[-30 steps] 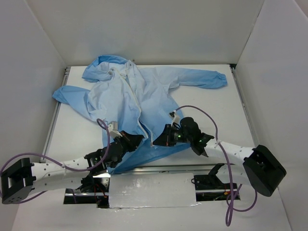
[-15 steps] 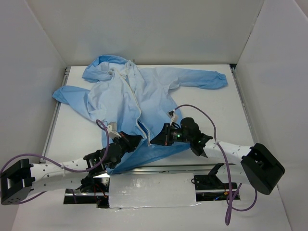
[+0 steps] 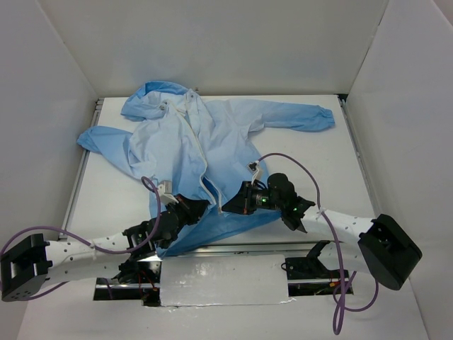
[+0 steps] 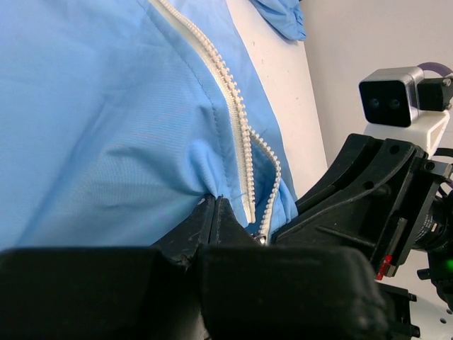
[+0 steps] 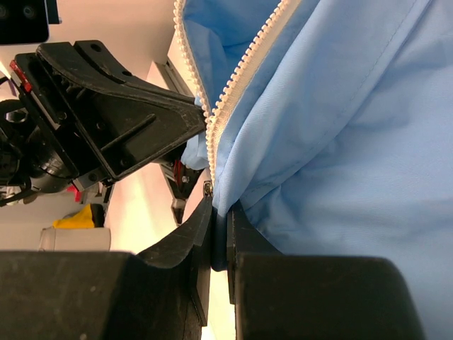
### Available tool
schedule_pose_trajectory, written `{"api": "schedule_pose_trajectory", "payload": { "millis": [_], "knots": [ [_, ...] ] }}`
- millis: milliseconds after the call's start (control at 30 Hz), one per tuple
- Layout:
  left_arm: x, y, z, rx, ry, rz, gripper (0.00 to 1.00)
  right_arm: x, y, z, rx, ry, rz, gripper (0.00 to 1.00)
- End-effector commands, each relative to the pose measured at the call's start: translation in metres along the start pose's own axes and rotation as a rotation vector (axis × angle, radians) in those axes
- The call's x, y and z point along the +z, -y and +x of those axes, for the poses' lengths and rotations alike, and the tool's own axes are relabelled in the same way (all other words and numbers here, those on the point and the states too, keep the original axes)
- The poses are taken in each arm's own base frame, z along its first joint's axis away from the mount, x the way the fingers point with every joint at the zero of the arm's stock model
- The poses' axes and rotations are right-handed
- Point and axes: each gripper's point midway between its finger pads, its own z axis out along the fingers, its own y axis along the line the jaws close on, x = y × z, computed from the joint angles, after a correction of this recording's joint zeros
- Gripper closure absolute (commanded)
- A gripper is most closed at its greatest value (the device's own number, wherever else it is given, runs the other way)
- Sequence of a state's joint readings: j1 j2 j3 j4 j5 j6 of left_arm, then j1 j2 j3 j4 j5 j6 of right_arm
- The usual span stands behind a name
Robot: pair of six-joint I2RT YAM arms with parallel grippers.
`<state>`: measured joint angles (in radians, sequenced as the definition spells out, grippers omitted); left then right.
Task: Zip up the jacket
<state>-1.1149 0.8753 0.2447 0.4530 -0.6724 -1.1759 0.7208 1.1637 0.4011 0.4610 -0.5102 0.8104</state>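
Note:
The light-blue jacket [image 3: 177,149] lies spread on the table, hood at the far left and one sleeve reaching right. Its white zipper [image 3: 205,177] stands apart down the front. At the hem, my left gripper [image 3: 200,205] is shut on the jacket's fabric just left of the zipper teeth [image 4: 237,127], its tips [image 4: 216,203] pinching a pucker of cloth. My right gripper [image 3: 228,209] is shut on the opposite hem edge [image 5: 219,209], beside the other row of teeth [image 5: 233,78]. A small metal zipper piece [image 5: 207,188] shows by its fingertips. The two grippers sit close together.
White walls enclose the table on three sides. A metal rail and a silver plate [image 3: 219,280] lie at the near edge between the arm bases. Purple cables [image 3: 297,166] loop over both arms. The right sleeve's cuff [image 3: 322,117] lies at the far right.
My right gripper has barely moved. The left arm has barely moved.

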Motion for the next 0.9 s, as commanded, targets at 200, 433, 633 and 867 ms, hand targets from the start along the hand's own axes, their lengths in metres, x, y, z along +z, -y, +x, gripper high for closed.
{"api": "schedule_pose_trajectory", "payload": {
  "millis": [200, 433, 633, 867],
  "knots": [
    [0.001, 0.011, -0.004, -0.014, 0.015, 0.051, 1.00, 0.003, -0.022, -0.016, -0.060, 0.046, -0.064, 1.00],
    [0.001, 0.010, -0.001, -0.021, 0.003, 0.052, 1.00, 0.005, -0.020, -0.020, -0.070, 0.051, -0.045, 1.00],
    [0.002, 0.007, 0.000, -0.021, 0.003, 0.039, 1.00, 0.005, -0.020, -0.022, -0.076, 0.055, -0.038, 1.00],
    [0.002, 0.008, 0.002, -0.021, -0.005, 0.043, 1.00, 0.006, -0.019, -0.025, -0.081, 0.060, -0.032, 1.00]
  ]
}}
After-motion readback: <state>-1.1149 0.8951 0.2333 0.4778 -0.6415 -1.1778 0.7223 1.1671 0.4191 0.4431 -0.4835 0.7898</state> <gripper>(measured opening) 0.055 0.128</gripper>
